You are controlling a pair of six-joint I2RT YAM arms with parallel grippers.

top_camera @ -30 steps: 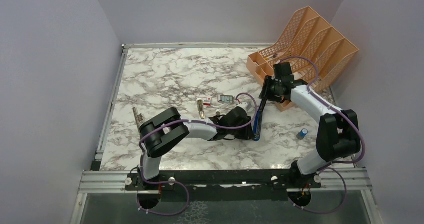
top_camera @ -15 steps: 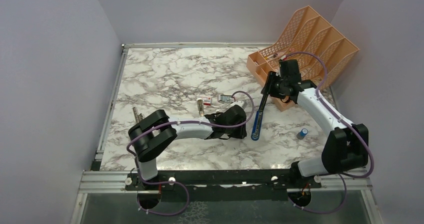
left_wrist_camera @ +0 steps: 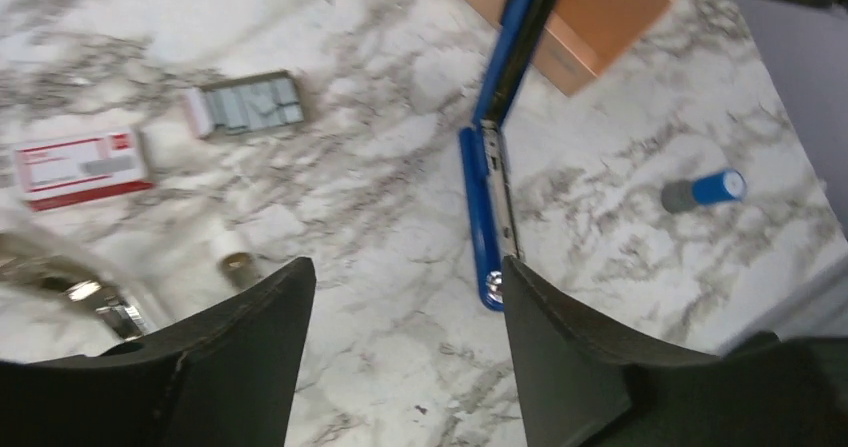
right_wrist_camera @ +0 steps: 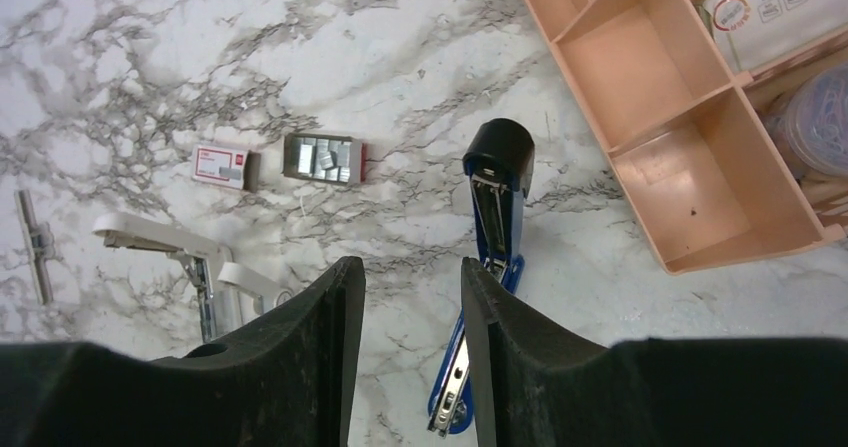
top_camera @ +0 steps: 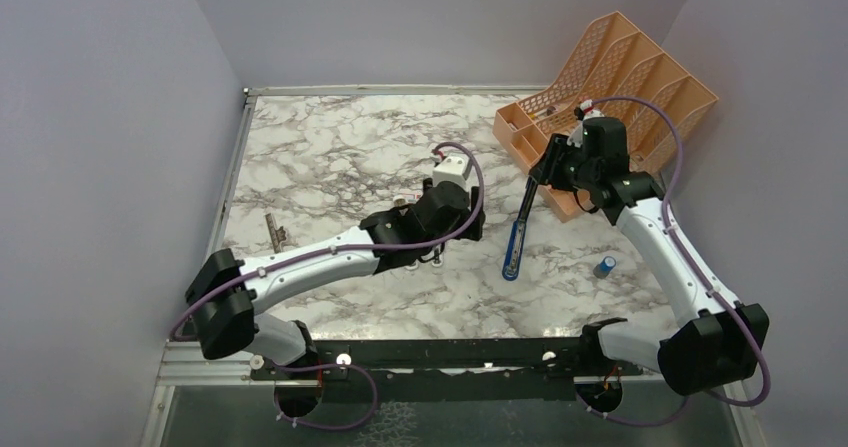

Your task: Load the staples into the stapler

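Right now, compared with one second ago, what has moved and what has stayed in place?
The left arm unfolded, carrying the left gripper from beside the blue tool toward the far side. The right gripper backed slightly toward the organizer, its elbow swinging outward. Both pairs of jaws stand open and empty; whether anything was released is unclear. Blue tool, staples, box and stapler seem unmoved.

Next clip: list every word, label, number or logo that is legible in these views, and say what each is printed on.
No text can be read in any view.
Small red-and-white cardboard box: dark print on its white panel, too small and blurred to read.
White printed packet in the orange plastic desk organiser: a round red-and-green emblem and rows of print, too small to read.
Long blue-and-black stapler: no lettering visible.
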